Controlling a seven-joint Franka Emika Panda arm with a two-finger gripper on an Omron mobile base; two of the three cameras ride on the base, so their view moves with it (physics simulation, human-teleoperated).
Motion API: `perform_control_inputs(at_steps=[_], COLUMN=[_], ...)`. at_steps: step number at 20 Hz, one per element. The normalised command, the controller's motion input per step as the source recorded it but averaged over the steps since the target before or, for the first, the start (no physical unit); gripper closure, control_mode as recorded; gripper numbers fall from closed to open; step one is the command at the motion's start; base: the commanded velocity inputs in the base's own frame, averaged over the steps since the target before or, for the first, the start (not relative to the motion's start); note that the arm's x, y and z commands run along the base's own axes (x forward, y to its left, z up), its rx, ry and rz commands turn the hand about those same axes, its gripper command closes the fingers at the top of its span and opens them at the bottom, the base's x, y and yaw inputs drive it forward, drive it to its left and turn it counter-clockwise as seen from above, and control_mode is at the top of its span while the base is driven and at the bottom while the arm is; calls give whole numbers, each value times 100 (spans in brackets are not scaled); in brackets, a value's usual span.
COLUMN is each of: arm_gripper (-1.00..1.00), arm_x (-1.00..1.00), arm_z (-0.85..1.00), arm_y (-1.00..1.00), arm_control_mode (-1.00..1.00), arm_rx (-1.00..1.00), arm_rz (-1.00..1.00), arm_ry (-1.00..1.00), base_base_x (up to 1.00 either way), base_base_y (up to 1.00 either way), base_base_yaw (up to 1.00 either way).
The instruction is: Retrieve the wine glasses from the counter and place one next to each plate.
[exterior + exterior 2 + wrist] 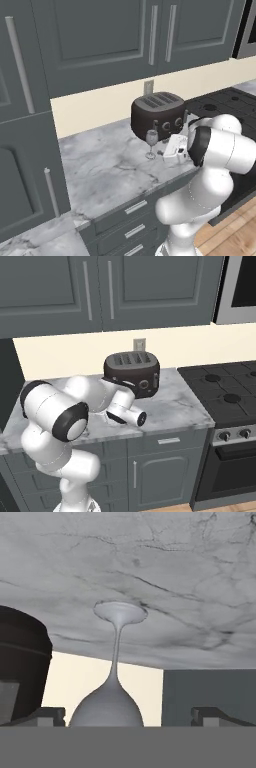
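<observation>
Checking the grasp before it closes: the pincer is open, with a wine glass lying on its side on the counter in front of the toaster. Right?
Not quite. The wine glass stands upright on its foot, as the left base view shows. The rest holds: it is on the counter in front of the toaster, and the pincer is open.

text: none readable | labels: none | brands: none | numbers: none

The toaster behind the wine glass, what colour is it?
Dark brown-black toaster, best seen in the left base view.
</observation>
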Motion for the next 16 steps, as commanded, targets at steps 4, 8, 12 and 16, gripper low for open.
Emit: perform_control_inputs(at_steps=[4,8,12,16], arm_gripper=[-100,-100,-100,-100], arm_x=[14,24,23,19], arm_z=[-5,-11,-12,-14], arm_y=[0,2,0,2], arm_control_mode=[-100,-100,-100,-100], arm_rx=[5,9,8,6], arm_rz=[-1,0,0,0], arm_ry=[6,8,6,4], base_base_x=[0,0,0,0], base_base_y=[0,0,0,0], base_base_yaw=[0,0,0,0])
